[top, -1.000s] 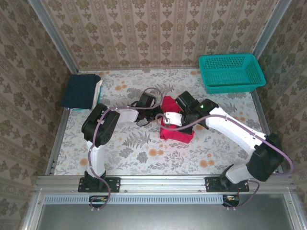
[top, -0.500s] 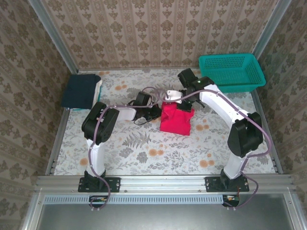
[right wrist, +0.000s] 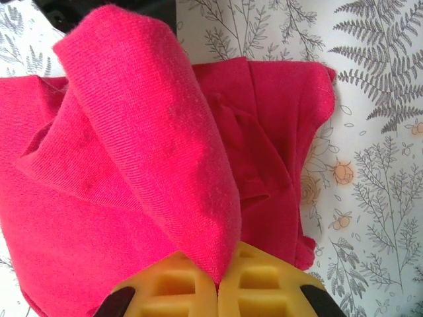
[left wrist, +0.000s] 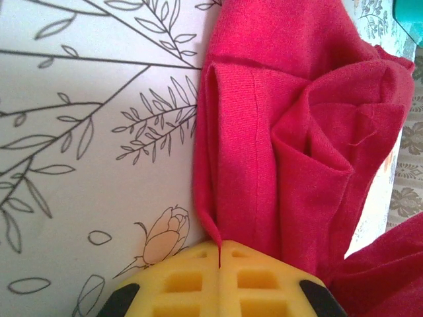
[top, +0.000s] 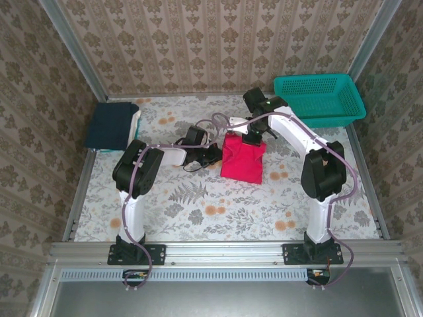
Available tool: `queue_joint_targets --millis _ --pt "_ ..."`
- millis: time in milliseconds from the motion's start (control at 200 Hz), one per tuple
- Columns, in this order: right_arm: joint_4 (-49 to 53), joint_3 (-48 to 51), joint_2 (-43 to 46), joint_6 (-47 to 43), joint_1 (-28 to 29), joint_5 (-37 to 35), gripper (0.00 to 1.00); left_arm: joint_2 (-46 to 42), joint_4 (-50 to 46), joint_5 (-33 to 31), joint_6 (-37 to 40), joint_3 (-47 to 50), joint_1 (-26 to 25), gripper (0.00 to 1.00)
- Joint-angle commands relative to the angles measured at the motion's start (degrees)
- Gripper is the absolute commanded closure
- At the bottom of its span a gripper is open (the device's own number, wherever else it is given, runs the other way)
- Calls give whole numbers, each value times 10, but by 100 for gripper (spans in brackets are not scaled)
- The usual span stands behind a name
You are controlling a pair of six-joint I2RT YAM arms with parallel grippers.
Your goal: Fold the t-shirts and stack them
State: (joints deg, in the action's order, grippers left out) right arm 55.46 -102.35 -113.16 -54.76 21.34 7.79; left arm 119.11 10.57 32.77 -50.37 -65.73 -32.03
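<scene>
The right gripper (top: pixel 252 137) has swung far, holding up part of the red t-shirt (top: pixel 242 158) mid-table. Wrist views show both it and the left gripper (left wrist: pixel 218 247) pinching red cloth; overhead, folded shirts (top: pixel 114 125) lie far left.

I am not seeing any words, numbers, labels or signs to read here. The table cover (top: pixel 198 198) is showing only flowers and leaves, and the walls (top: pixel 198 46) are showing only a repeating pattern.
</scene>
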Motion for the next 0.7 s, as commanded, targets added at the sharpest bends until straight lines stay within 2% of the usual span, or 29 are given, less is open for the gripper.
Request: queue_joint_targets --millis 0,510,590,630,670,695 --pt "-3 -26 -18 -7 -5 -13 100 59 -56 -38 12 30 0 100" --pt "-95 -33 -88 40 -9 -61 100 59 -58 -35 9 29 5 100" --pt "-112 -34 -100 56 -9 -73 96 59 -59 -35 9 29 5 100" --pt "-130 -31 -103 67 -9 -79 91 58 -58 -35 10 30 5 100" --pt "-151 -28 -103 86 -8 -86 73 57 -58 -35 9 31 6 100" --pt "-161 -25 -101 95 -9 -88 65 57 -57 -35 9 31 6 100"
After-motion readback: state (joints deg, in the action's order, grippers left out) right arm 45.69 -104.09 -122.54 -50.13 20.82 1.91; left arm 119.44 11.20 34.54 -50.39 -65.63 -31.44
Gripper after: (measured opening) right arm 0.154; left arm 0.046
